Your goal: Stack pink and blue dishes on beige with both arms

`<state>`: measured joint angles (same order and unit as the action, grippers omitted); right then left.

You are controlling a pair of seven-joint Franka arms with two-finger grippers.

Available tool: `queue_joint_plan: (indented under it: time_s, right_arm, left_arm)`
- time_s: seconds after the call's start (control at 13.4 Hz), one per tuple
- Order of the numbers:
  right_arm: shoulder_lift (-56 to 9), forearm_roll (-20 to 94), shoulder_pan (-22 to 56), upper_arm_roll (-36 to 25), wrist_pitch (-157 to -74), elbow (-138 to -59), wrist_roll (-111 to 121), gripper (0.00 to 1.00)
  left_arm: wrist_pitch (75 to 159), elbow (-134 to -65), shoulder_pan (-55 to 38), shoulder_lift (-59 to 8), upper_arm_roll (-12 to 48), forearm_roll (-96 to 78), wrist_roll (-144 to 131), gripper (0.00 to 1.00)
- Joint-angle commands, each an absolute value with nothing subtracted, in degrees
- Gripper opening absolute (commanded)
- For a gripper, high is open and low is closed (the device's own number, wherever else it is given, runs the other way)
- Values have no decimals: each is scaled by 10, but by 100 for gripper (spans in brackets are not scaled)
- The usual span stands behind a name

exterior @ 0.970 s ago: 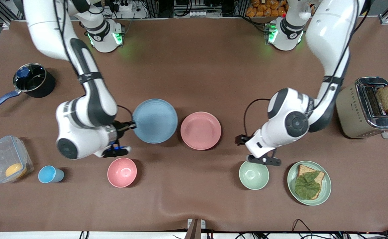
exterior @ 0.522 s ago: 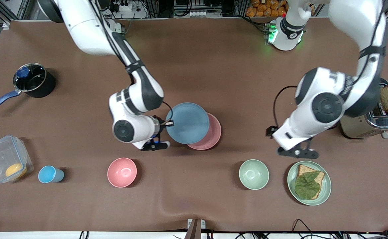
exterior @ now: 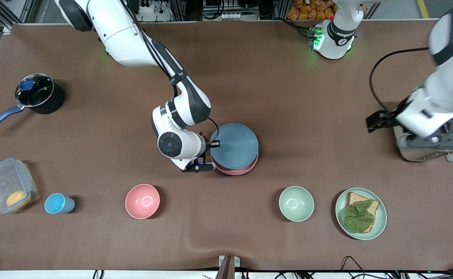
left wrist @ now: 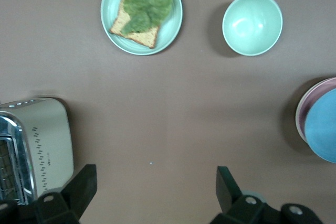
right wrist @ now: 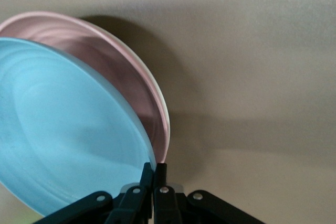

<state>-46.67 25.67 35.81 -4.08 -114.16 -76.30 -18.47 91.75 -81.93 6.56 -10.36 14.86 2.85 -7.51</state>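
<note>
Right pincer (exterior: 215, 144) pinching blue plate (exterior: 234, 146) rim

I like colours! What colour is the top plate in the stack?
Light blue, seen best in the right wrist view.

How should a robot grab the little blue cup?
The blue cup seems to stand upright, mouth up. Coming straight down, the fingers could probably close across its round body, one finger on the side nearer the front camera and one on the farther side. Its wall looks thin, so pinching the rim might work too.
</note>
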Motion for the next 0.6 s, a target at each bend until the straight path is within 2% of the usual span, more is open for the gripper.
queue_joint_plan:
  time_s: [0.0, 0.07, 0.15, 0.52]
  right_arm:
    - [-470, 282, 361, -47, -1156, -758, -192, 27]
    - [-469, 290, 361, -47, -1163, -758, -192, 95]
    - [-468, 291, 361, -47, -1173, -755, -191, 100]
    - [-445, 290, 315, -47, -1152, -748, -178, 100]
  left_arm:
    - [918, -835, 85, -87, 154, 27, -35, 100]
    - [918, -835, 80, -90, 156, 45, -38, 100]
    - [918, -834, 80, -87, 158, 44, -41, 100]
    - [918, -837, 86, -79, 158, 42, -35, 100]
